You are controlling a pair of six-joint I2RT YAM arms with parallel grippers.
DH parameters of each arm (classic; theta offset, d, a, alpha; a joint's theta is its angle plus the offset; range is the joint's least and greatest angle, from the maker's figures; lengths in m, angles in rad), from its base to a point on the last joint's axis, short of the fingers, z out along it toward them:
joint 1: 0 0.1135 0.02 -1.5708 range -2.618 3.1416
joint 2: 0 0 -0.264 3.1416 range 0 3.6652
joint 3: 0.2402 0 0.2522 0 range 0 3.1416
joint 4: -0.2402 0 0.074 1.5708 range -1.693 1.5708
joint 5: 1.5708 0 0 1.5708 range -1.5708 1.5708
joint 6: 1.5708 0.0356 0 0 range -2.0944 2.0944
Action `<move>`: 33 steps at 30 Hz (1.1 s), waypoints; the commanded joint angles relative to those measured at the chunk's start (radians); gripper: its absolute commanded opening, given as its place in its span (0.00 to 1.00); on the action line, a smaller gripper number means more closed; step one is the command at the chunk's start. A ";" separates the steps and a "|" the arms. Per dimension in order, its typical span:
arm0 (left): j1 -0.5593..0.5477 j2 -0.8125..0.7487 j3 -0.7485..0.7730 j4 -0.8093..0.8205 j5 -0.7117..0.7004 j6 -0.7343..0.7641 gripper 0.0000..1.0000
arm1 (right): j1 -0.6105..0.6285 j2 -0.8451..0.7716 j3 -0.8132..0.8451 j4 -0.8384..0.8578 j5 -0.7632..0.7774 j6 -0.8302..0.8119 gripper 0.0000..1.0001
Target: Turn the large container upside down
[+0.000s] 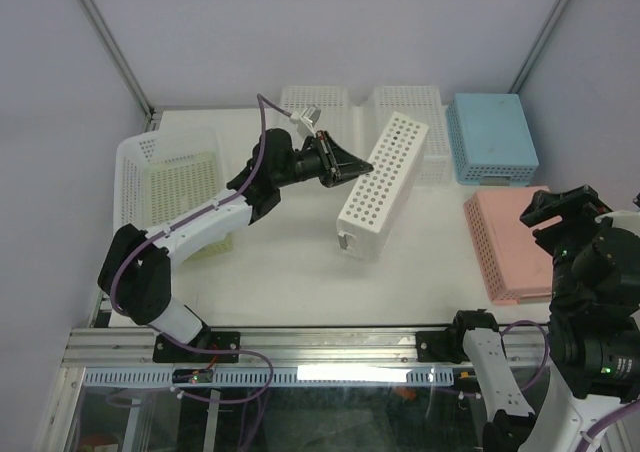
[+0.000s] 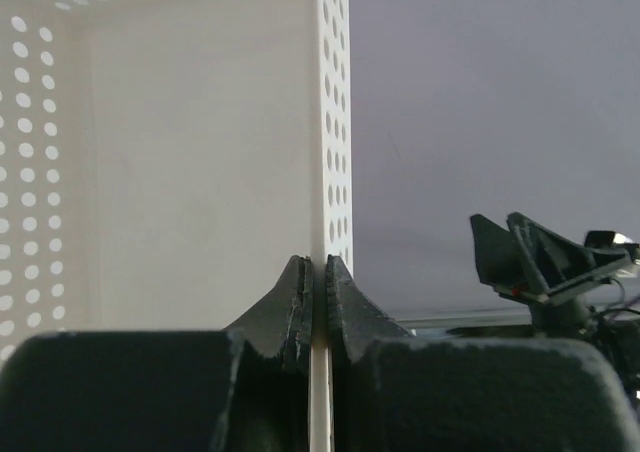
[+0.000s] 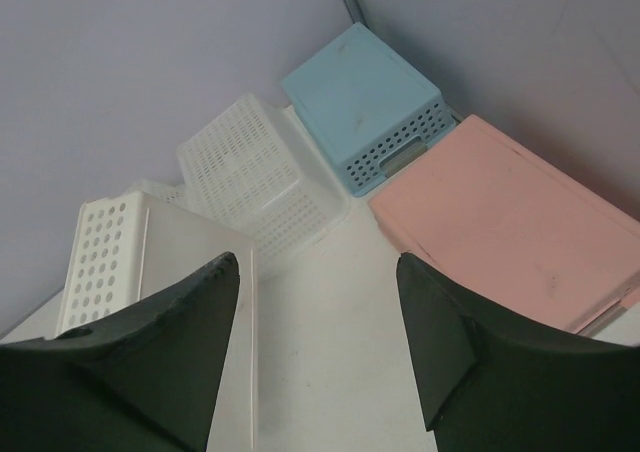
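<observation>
1. while the left fingers [image 2: 316, 282] are clamped narrow on one perforated wall of the round-holed white basket [image 1: 385, 187], another white basket [image 1: 165, 182] sits untouched, open side up, well apart from that basket on the left arm's side.
2. the left forearm crosses over the corner of that other white basket nearest the round-holed basket.
3. the round-holed basket is tipped on its side near the middle of the surface [image 1: 300, 272], a hole-covered wall facing up and its opening turned toward the left arm. the left wrist view looks into it and shows a smooth, solid base.
4. whether its near end touches the surface cannot be told.
5. two white mesh baskets [image 1: 315, 107] [image 1: 410, 122] lie bottom up just behind the round-holed basket.
6. a blue basket [image 1: 490, 137], bottom up, lies beyond it on the right arm's side, and a pink basket [image 1: 510, 242], also bottom up, lies nearer the arm bases on that same side.
7. the right fingers [image 1: 560, 207] are spread wide and hold nothing, raised over the pink basket, well apart from the round-holed basket.
</observation>
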 commanded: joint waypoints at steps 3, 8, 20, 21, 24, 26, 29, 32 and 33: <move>-0.033 0.051 -0.104 0.645 0.021 -0.399 0.00 | 0.003 0.010 -0.001 0.023 0.017 0.018 0.68; -0.063 0.170 -0.186 0.887 0.013 -0.595 0.00 | 0.003 0.001 -0.014 0.022 0.006 0.033 0.68; -0.079 0.226 -0.380 1.007 -0.020 -0.657 0.00 | 0.003 -0.013 -0.043 0.010 -0.002 0.047 0.68; -0.079 0.226 -0.391 1.003 -0.020 -0.649 0.00 | 0.003 -0.013 -0.044 0.011 -0.005 0.048 0.68; -0.078 0.224 -0.424 0.983 -0.014 -0.610 0.00 | 0.004 -0.014 -0.048 0.013 -0.007 0.049 0.68; -0.079 0.223 -0.432 0.946 0.002 -0.570 0.10 | 0.004 -0.016 -0.053 0.014 -0.008 0.050 0.68; -0.078 0.208 -0.434 0.851 0.030 -0.483 0.35 | 0.004 -0.018 -0.058 0.012 -0.008 0.049 0.68; -0.080 0.150 -0.427 0.652 0.031 -0.317 0.55 | 0.004 -0.021 -0.066 0.013 -0.006 0.048 0.68; -0.081 0.123 -0.414 0.552 0.021 -0.246 0.62 | 0.004 -0.022 -0.067 0.013 -0.006 0.048 0.68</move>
